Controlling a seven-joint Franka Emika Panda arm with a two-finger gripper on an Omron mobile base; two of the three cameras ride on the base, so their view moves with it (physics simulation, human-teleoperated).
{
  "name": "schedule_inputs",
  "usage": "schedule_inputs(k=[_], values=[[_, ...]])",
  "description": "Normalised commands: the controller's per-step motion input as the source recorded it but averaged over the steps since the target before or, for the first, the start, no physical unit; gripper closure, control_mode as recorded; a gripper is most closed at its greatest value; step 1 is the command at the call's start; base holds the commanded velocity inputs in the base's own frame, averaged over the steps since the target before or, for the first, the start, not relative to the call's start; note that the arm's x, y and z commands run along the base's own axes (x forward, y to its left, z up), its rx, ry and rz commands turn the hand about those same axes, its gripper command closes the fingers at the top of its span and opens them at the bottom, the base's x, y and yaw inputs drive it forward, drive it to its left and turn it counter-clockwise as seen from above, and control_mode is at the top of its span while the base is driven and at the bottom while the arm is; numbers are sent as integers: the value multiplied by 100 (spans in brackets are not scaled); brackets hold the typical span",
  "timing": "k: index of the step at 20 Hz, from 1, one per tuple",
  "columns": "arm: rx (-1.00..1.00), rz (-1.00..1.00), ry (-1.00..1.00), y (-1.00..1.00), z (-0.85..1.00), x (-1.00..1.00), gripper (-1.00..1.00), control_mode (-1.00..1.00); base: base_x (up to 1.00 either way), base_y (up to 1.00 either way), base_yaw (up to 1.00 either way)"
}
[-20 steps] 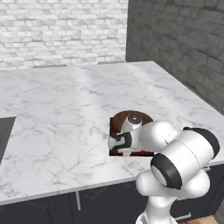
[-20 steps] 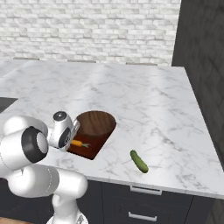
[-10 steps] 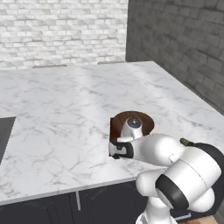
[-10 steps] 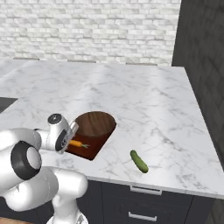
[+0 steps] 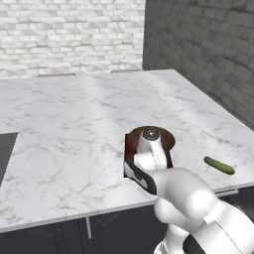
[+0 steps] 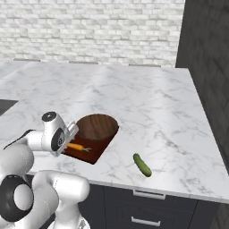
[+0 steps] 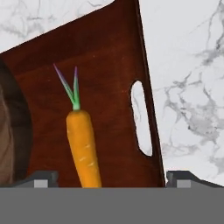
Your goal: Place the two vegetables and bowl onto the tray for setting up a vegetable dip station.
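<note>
Marble counter [image 6: 147, 107] before a white brick wall [image 6: 89, 31] and a dark one at the side. Gripper [image 7: 111, 177] with jaws spread wide, holding nothing, above one carrot [image 7: 83, 146] lying on one tray [image 7: 109, 74] beside its slot handle [image 7: 142, 118]. One bowl [image 6: 96, 126] rests on the tray's far end. One cucumber [image 6: 142, 164] lies on the counter, apart from the tray.

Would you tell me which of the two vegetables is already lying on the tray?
The orange carrot lies on the tray; the green cucumber lies on the counter.
</note>
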Motion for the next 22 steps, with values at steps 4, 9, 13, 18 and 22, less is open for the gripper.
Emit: schedule_inputs(k=[4,9,13,18,22], values=[[0,-1,0,-20,21,-43,-100,-100,0,0,0],[-4,2,0,-27,14,-43,-100,-100,0,0,0],[-3,8,0,-35,9,-44,-100,-100,0,0,0],[-3,8,3,-39,8,-31,-100,-100,0,0,0],[-1,12,0,-44,9,-33,-100,-100,0,0,0]])
